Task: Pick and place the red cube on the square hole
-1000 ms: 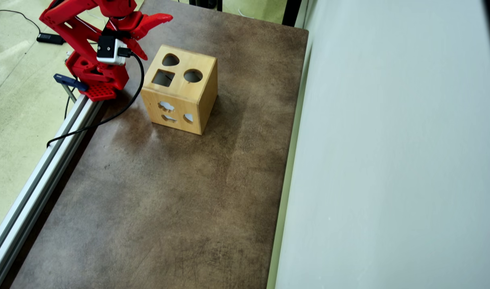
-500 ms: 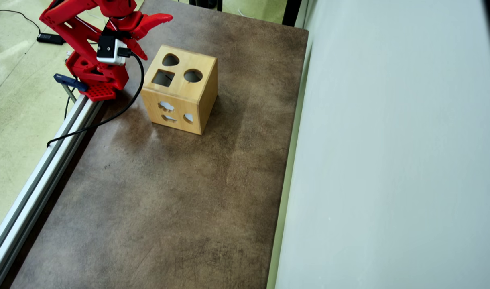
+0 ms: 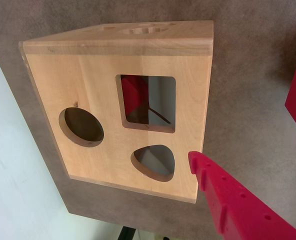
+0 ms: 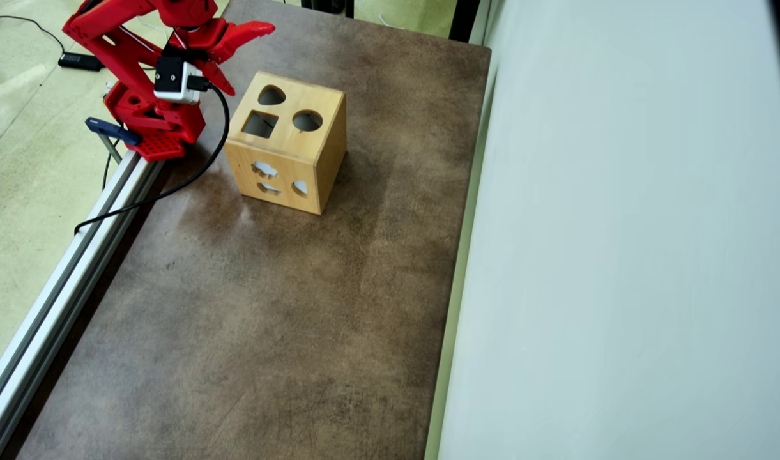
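Note:
The light wooden box point(image 4: 287, 144) stands on the brown table near the arm. Its top face has a round hole, a heart-like hole and the square hole point(image 4: 260, 124). In the wrist view the square hole point(image 3: 160, 102) shows the red cube point(image 3: 134, 95) inside the box, against the hole's left side. The cube is hidden in the overhead view. My gripper point(image 3: 248, 120) is open and empty, with its fingers apart beside the box's edge. In the overhead view the gripper point(image 4: 246, 57) is just off the box's far left corner, above the table.
The brown table point(image 4: 268, 306) stretches towards the front. A pale wall point(image 4: 619, 223) runs along its right side. An aluminium rail point(image 4: 64, 275) borders the left edge. The arm's base point(image 4: 153, 128) and a black cable point(image 4: 191, 172) lie left of the box.

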`<state>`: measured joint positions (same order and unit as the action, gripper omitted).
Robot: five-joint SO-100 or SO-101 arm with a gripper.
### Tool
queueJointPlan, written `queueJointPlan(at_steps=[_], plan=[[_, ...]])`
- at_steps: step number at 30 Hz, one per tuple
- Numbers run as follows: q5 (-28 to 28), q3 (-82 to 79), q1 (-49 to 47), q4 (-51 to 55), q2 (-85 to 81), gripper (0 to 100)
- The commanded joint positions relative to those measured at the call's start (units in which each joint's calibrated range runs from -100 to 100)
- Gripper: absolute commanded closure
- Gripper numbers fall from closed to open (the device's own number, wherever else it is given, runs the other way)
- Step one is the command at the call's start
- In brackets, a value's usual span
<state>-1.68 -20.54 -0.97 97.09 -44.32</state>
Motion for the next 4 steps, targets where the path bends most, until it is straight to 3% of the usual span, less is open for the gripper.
queueJointPlan(at_steps=[1, 4], plan=[[-0.3, 0.2, 0.0, 0.3, -0.2, 8], [-0.3, 0.2, 0.0, 0.3, -0.2, 8]])
